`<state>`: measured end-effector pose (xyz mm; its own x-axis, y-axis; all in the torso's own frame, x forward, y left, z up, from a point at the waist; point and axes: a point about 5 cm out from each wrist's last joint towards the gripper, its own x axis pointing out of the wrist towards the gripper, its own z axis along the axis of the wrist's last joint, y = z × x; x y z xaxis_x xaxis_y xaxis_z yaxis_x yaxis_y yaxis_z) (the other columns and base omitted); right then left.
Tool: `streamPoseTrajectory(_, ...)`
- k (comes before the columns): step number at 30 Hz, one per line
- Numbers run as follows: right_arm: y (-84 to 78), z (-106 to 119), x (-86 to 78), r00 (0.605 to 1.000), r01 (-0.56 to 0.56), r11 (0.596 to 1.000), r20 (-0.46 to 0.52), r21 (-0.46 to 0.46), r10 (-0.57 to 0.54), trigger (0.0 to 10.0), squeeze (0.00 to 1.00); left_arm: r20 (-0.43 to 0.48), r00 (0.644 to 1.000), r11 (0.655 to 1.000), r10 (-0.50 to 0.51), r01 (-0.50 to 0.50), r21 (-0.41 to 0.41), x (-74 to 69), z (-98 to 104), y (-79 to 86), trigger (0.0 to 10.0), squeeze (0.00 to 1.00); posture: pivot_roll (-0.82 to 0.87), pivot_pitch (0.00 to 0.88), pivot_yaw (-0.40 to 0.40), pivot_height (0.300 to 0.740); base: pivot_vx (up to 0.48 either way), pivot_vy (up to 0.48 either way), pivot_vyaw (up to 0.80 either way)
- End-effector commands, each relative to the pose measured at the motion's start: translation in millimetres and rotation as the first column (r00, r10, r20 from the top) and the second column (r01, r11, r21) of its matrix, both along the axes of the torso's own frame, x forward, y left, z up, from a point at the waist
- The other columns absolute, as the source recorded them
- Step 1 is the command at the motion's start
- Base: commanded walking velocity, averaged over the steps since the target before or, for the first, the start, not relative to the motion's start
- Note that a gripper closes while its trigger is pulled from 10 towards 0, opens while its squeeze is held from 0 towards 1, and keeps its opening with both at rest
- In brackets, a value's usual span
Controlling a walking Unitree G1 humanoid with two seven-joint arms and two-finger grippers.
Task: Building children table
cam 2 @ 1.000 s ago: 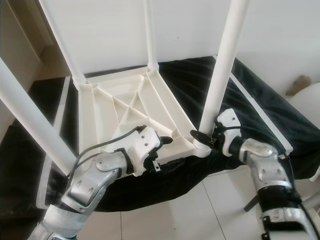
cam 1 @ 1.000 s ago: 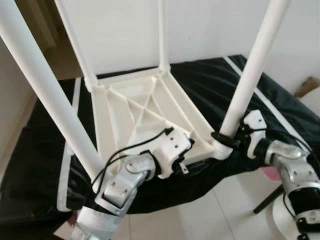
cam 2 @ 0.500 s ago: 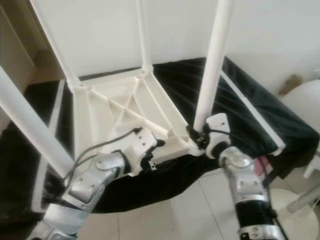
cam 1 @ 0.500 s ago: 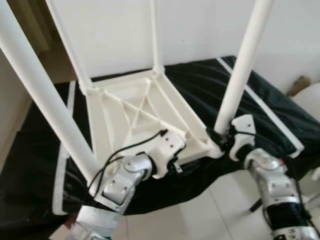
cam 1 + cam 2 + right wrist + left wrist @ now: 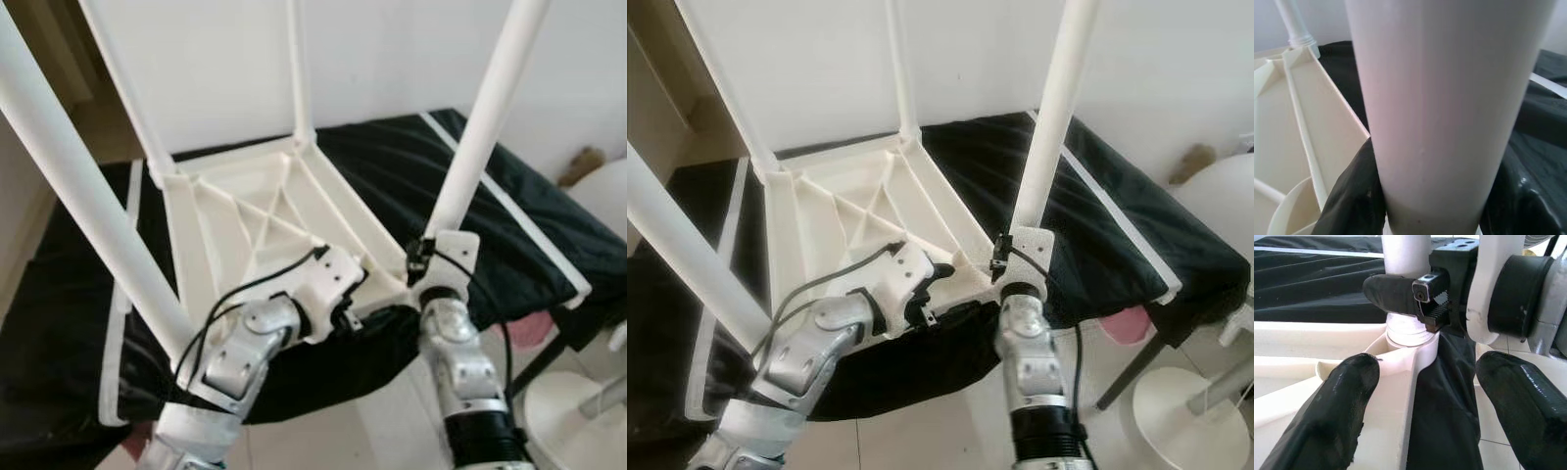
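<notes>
No text, label, brand, number or sign can be read anywhere in these views.

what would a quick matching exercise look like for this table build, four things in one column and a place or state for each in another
Things:
1. right gripper
2. left gripper
3. table top
4. black cloth

Places or states:
a. lies upside down with its legs pointing up
b. shut around the base of the near right leg
c. spread underneath the table top
d. open at the table top's near edge

Pairs: 1-b, 2-d, 3-a, 4-c
</notes>
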<state>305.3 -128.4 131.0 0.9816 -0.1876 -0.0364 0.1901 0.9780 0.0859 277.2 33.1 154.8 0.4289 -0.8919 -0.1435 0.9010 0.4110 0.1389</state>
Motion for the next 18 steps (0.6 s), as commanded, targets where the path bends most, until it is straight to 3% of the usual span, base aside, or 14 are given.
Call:
streamPoseTrajectory(1,8.6,-25,-8.0,0.993,-0.022,0.997,-0.111,0.068,0.030,10.0,0.00,0.017,0.994,0.995,0.104,-0.104,-0.005,4.4,0,3.1,10.0,0.00,-0.06,0.000,0.053,0.740,0.000,0.000,0.00)
streamPoseTrajectory(14,6.8,-20,-8.5,0.994,0.031,0.999,-0.105,0.013,-0.030,10.0,0.00,0.018,0.995,0.995,0.103,-0.103,-0.008,4.4,0,2.2,10.0,0.00,-0.06,0.000,0.044,0.740,0.000,0.000,0.00)
streamPoseTrajectory(15,4.1,-19,-8.2,0.995,0.039,0.999,-0.094,0.011,-0.037,10.0,0.69,0.018,0.995,0.995,0.102,-0.102,-0.009,4.5,1,1.9,10.0,0.00,-0.06,0.000,0.043,0.740,0.000,0.000,0.00)
streamPoseTrajectory(16,2.6,-16,-7.8,0.998,0.017,0.999,-0.063,0.033,-0.015,10.0,1.00,0.019,0.995,0.995,0.101,-0.101,-0.010,4.6,1,1.4,10.0,0.00,-0.06,0.000,0.043,0.740,0.000,0.000,0.00)
streamPoseTrajectory(18,0.6,-10,-7.8,1.000,-0.024,0.997,-0.003,0.076,0.024,10.0,1.00,0.019,0.995,0.995,0.100,-0.100,-0.009,4.7,1,1.1,10.0,0.00,-0.06,0.000,0.043,0.740,0.000,0.000,0.00)
